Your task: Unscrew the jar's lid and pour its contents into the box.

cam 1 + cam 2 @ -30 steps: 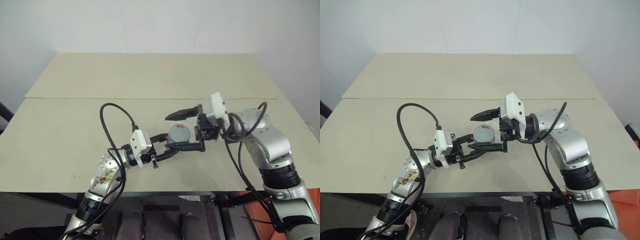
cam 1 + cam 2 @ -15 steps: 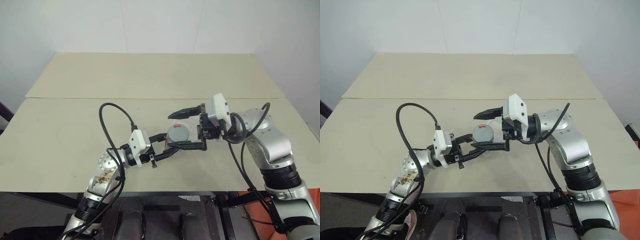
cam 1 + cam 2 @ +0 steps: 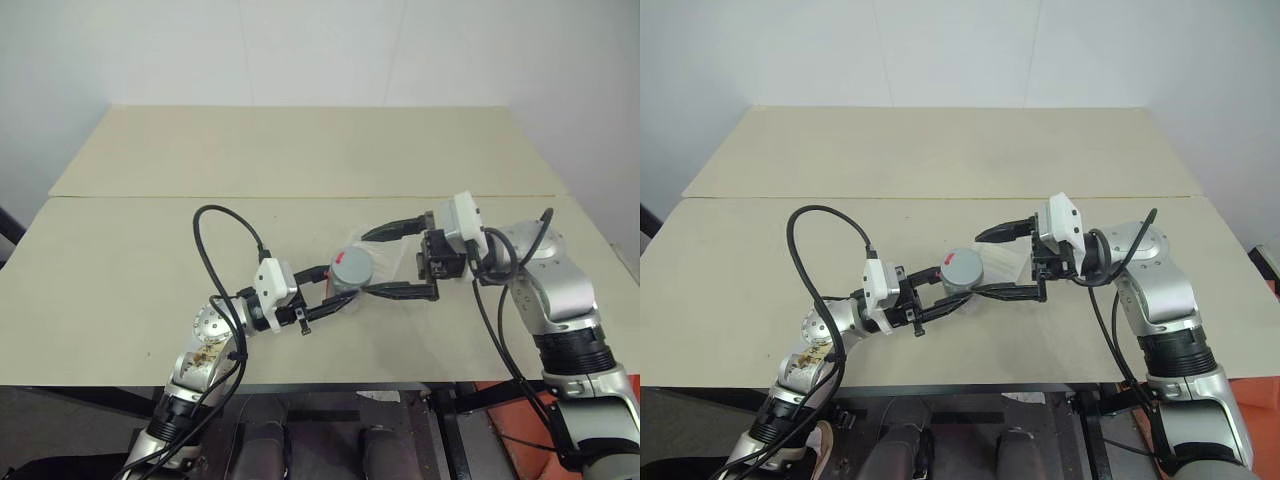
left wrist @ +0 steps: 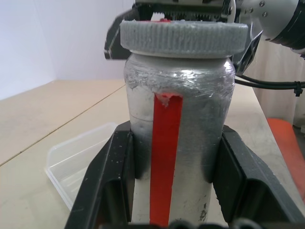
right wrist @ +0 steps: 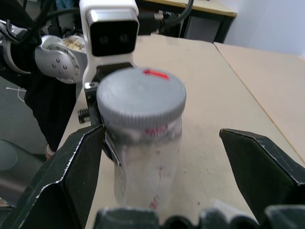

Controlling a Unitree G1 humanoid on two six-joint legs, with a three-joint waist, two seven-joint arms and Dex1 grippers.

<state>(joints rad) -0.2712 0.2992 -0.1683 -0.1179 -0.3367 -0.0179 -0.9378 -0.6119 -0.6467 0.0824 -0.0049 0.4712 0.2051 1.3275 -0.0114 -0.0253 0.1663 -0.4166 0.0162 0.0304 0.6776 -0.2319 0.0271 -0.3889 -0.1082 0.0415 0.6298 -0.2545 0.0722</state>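
In the head view, I am holding the jar (image 3: 351,270) just below the middle of the frame, up off the table (image 3: 300,160), with my left gripper (image 3: 333,292) pinching its body from the lower left. My right gripper (image 3: 400,260) is sitting right of centre with its fingers spread wide, one tip above and one below, both just beside the lid (image 3: 351,262) and not touching it. The clear box (image 3: 1015,262) is lying on the table behind the jar, near the centre.

In the left wrist view, the jar (image 4: 177,138) is standing upright in mid-frame, red stripe facing me, both fingers (image 4: 112,181) pressed against its sides. The lid (image 4: 183,37) is on at the top, and the box (image 4: 78,162) is at lower left.

In the right wrist view, the lid (image 5: 141,95) is sitting left of centre between my open fingers (image 5: 71,176), nearer the left one.

To do this well, I judge I should be centring the right gripper on the lid's rim before closing, keeping the left grip firm and the jar upright so nothing spills.
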